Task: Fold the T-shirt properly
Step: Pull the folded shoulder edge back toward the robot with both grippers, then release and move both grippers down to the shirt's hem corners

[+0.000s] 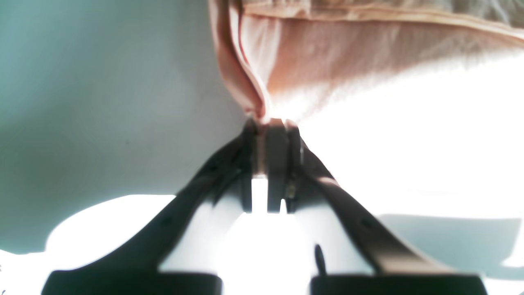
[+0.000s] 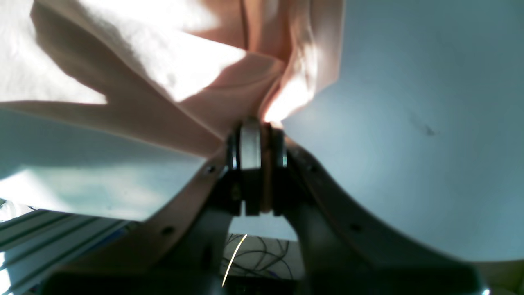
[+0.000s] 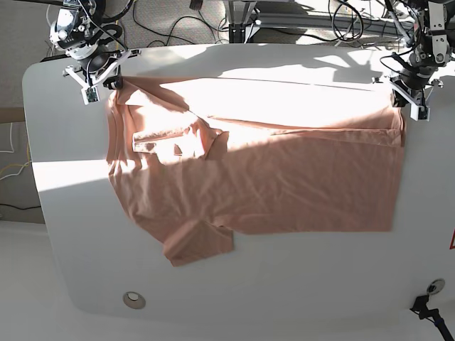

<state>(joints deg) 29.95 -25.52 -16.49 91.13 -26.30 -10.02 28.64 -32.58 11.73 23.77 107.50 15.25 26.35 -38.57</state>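
Both end effectors pinch the T-shirt (image 3: pixel 270 177); long axis crosswise, collar toward right end effector (image 3: pixel 112 84).

The T-shirt (image 3: pixel 284 185) is thin, matt salmon-pink cloth, soft and finely creased all over, with a stitched hem showing along its edge in the left wrist view. It lies on a table (image 3: pixel 298 291) whose white top looks smooth and hard with a faint sheen where the sun strikes it. The left tool (image 1: pixel 272 123) and the right tool (image 2: pixel 258 123) have dark, smooth fingers that look like moulded plastic, slightly glossy.
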